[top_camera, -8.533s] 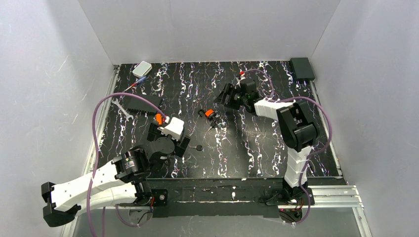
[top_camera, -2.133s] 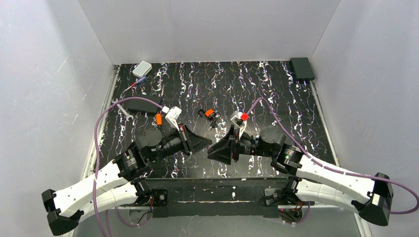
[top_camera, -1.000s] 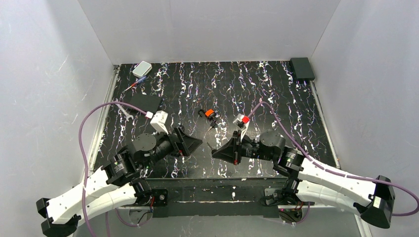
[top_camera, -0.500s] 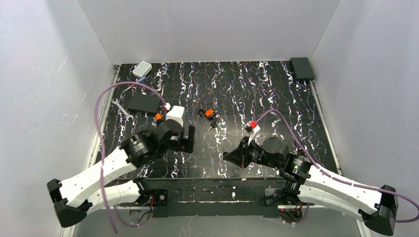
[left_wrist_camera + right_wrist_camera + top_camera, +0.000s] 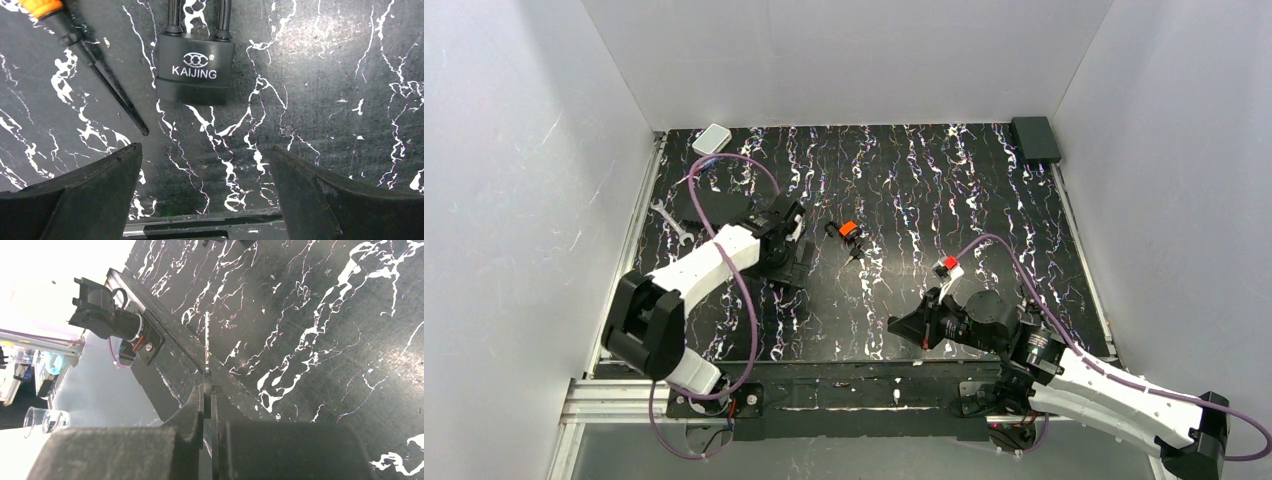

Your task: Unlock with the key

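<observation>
- My left claw is spread wide at the bottom of its wrist view, with the padlock lying flat at top centre.
- My right claw is clenched on the key, whose thin blade points up mid-frame.
- A screwdriver lies at upper left, beside the padlock.

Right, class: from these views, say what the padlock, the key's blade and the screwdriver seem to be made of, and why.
Padlock: matte black body with white printed logo, probably coated metal, possibly plastic-covered. Key: thin pale blade edge catching light, likely bare metal. Screwdriver: slim dark shaft, probably blackened steel; glossy orange handle, plastic-looking.
</observation>
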Controlling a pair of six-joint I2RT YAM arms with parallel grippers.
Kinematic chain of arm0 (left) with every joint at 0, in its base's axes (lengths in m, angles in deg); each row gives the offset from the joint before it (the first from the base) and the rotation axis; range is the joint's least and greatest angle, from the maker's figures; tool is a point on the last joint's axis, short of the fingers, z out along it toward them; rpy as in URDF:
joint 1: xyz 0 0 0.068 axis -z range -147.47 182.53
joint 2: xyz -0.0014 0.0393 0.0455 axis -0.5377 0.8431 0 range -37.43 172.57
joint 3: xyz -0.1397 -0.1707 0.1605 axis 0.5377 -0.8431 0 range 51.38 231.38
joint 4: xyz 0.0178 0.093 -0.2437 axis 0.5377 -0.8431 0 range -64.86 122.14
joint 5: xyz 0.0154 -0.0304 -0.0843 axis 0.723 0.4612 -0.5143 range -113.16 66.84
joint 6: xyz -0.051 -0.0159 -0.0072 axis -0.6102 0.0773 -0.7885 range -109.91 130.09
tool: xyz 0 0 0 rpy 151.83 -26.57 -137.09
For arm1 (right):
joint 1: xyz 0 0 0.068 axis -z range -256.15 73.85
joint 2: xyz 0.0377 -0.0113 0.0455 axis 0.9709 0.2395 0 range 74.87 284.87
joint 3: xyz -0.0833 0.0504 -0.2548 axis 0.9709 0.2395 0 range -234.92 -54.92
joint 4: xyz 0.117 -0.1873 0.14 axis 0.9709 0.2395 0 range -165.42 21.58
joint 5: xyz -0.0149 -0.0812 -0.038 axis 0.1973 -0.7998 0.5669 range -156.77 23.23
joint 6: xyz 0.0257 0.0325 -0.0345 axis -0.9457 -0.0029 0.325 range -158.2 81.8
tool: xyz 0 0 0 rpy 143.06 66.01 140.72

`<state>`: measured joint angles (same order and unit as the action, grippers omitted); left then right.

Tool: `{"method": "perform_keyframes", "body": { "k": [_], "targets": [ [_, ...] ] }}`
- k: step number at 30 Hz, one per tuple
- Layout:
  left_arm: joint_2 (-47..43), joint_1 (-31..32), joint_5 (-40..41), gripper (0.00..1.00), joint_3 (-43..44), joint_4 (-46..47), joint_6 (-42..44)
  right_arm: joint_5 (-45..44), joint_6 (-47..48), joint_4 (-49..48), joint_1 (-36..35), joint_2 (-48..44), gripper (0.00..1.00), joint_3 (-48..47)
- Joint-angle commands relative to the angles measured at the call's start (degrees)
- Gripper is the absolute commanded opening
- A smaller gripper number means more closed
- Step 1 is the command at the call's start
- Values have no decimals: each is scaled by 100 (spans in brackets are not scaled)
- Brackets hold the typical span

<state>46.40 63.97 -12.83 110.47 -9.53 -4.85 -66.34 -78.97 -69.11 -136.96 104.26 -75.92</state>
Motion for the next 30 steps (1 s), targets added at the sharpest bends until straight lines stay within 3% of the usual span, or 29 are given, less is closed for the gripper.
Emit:
{"method": "perform_keyframes", "body": {
  "k": [1,6,19,25,30],
  "targets": [
    [366,-229,-542,95,570,-22,450,-85,-115,-124,8,-125,1,123],
    [946,-435,-664,90,869,19,841,-82,-6,-276,8,135,1,112],
    [1856,-846,-1293,76,993,45,849,-93,117,-696,8,659,1,-37],
    [2002,-850,-1410,54,950,-61,772,-89,114,-810,8,681,1,-32],
    [1892,-844,-1480,45,807,-173,247,-165,99,-658,8,511,1,-36]
  ]
}}
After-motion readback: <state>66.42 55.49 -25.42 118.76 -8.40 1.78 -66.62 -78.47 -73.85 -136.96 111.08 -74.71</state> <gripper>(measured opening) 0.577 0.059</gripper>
